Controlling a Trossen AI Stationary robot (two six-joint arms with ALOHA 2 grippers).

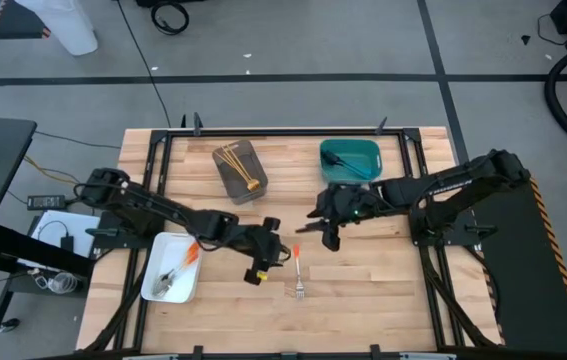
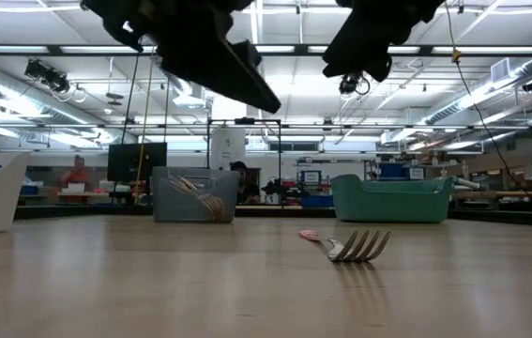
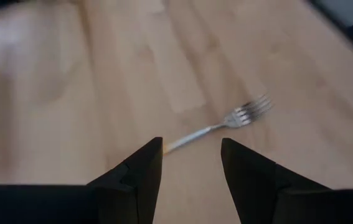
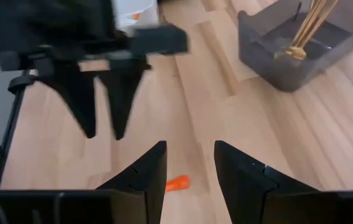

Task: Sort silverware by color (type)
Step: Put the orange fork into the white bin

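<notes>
We see the white tray [image 1: 171,268] at the table's left holding a few forks; orange handles show there, the rest is too small for us to sort by colour. Left gripper [image 1: 271,257] hangs above the table just left of the lone fork [image 1: 299,272], fingers apart, nothing between them; in the left wrist view that fork [image 3: 223,124] lies just past the fingertips [image 3: 154,149], its handle end partly cut off by them. We read the fork as orange-handled with metal tines, lying flat on the bare wood, tines toward the near edge. Grey tray [image 1: 240,172] at the back holds gold forks [image 1: 235,163], count unclear. Right gripper [image 1: 324,235] hovers just right of the fork, also parted and empty; its wrist view catches only the orange handle tip [image 4: 177,183] between its fingers, the rest hidden. Teal tray [image 1: 350,158] sits at the back right, contents hard to make out. Table [image 1: 363,290] is light wood planks in a black frame. Low view shows both grippers cut off at the top, a workshop with ceiling lights behind, blurred.
</notes>
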